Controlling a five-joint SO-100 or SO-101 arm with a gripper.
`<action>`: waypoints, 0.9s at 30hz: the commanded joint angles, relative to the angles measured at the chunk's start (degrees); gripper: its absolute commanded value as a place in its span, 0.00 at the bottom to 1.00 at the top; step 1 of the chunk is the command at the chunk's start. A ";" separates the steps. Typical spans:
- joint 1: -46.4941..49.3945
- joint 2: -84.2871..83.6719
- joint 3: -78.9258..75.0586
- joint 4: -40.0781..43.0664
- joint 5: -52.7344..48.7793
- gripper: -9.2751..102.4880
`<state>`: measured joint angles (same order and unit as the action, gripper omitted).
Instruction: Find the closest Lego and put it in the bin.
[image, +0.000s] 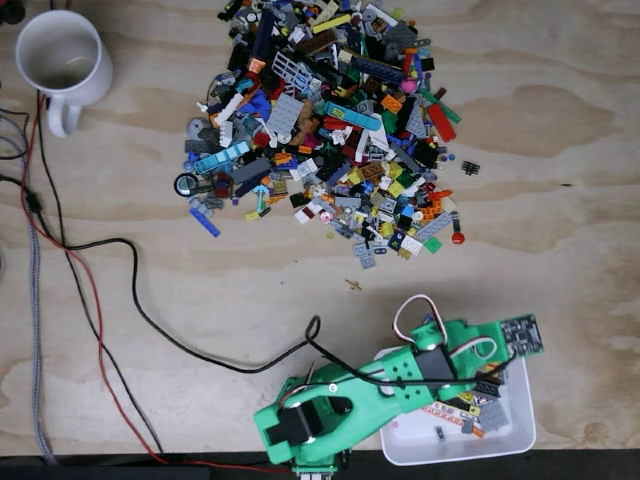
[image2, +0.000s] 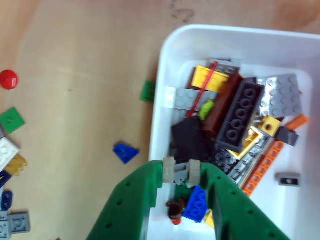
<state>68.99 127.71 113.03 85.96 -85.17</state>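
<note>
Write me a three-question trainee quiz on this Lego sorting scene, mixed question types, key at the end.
1. True or false: in the wrist view, the gripper holds a small grey piece over the bin.
2. Multiple choice: in the fixed view, where does the white mug stand? A) top left of the table B) inside the bin C) bottom right, beside the arm
3. Fill in: in the wrist view, the blue wedge piece lies on the ____, outside the bin.

Key: 1 true; 2 A; 3 table
</note>
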 joint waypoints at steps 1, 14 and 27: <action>10.63 3.43 1.32 -1.85 -5.36 0.12; 2.99 5.89 3.52 -14.24 -1.93 0.30; -53.70 3.25 2.20 -17.40 15.56 0.27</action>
<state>27.86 131.31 119.79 69.70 -72.95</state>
